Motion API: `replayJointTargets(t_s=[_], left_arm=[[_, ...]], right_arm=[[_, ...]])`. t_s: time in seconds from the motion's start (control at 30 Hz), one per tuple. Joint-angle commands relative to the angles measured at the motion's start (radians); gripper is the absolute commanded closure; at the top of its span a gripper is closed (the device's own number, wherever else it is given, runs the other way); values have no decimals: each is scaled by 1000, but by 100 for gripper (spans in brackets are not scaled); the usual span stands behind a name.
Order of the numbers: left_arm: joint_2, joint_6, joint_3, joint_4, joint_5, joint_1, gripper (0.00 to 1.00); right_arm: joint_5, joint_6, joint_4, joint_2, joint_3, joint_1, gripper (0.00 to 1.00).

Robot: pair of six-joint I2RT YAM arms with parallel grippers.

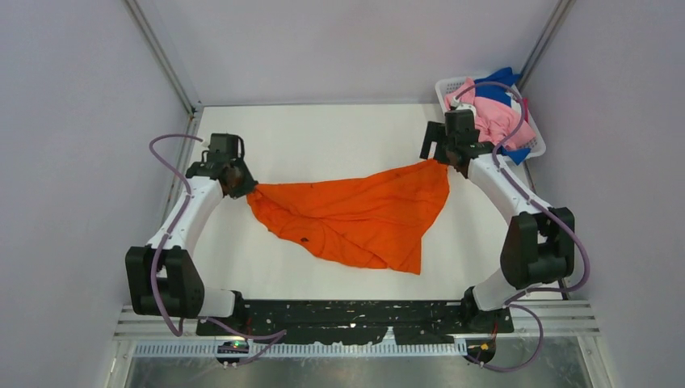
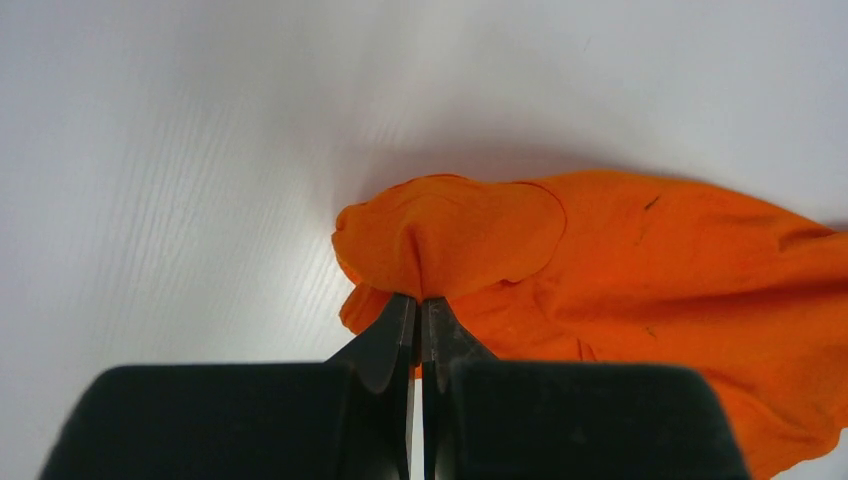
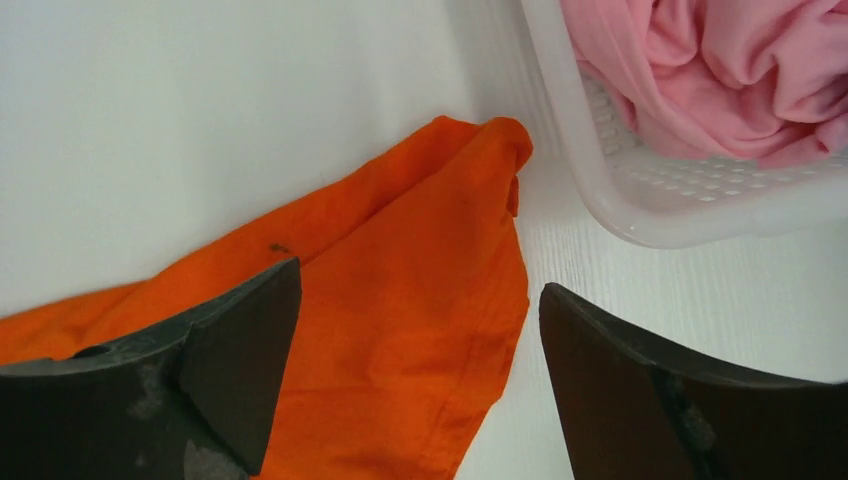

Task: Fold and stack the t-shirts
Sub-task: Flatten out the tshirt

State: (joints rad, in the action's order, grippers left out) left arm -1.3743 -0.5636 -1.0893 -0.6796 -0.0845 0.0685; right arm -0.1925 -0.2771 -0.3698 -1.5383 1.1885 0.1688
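Note:
The orange t-shirt (image 1: 355,212) lies crumpled and spread across the middle of the white table. My left gripper (image 1: 242,184) is shut on its left corner; the left wrist view shows the closed gripper (image 2: 420,303) pinching a bunched fold of the orange cloth (image 2: 470,235). My right gripper (image 1: 446,158) is open above the shirt's far right corner; in the right wrist view the gripper (image 3: 420,285) straddles the orange cloth (image 3: 400,270) without holding it. A pink shirt (image 1: 497,117) and a blue shirt (image 1: 502,81) lie in the basket.
The white mesh basket (image 1: 535,144) stands at the back right corner, right next to my right gripper; its rim (image 3: 590,190) shows close by in the right wrist view. Grey walls enclose the table on three sides.

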Motion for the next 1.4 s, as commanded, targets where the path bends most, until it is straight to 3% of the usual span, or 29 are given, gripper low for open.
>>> replayJointTargets(t_s=[0.0,0.17,0.3,0.43,0.57,0.63,0.93,1.03,1.27,1.37], left_arm=[[10,-7,-24,60,40,-6,100],[43,-11,43,89,62,-5,100],[62,-9,86,97,66,-6,100],[51,-5,99,91,65,-5,100],[45,-5,115,99,68,-5,100],[44,-4,117,100,72,-5,100],[61,10,131,97,58,-6,100],[62,10,135,99,58,-5,100],[60,15,131,92,48,-5,100],[64,16,131,95,50,-6,100]], right_arm=[[-99,39,-12,82,99,40,2],[-42,81,-127,238,-86,180,4],[112,60,-233,338,-224,371,4],[155,-1,-286,344,-293,615,4],[71,-43,-319,274,-309,742,3],[49,-56,-315,221,-312,771,1],[-107,-98,-299,62,-290,800,11],[-156,-127,-297,45,-290,801,26],[-237,-190,-299,0,-292,797,36],[-242,-201,-293,14,-291,795,46]])
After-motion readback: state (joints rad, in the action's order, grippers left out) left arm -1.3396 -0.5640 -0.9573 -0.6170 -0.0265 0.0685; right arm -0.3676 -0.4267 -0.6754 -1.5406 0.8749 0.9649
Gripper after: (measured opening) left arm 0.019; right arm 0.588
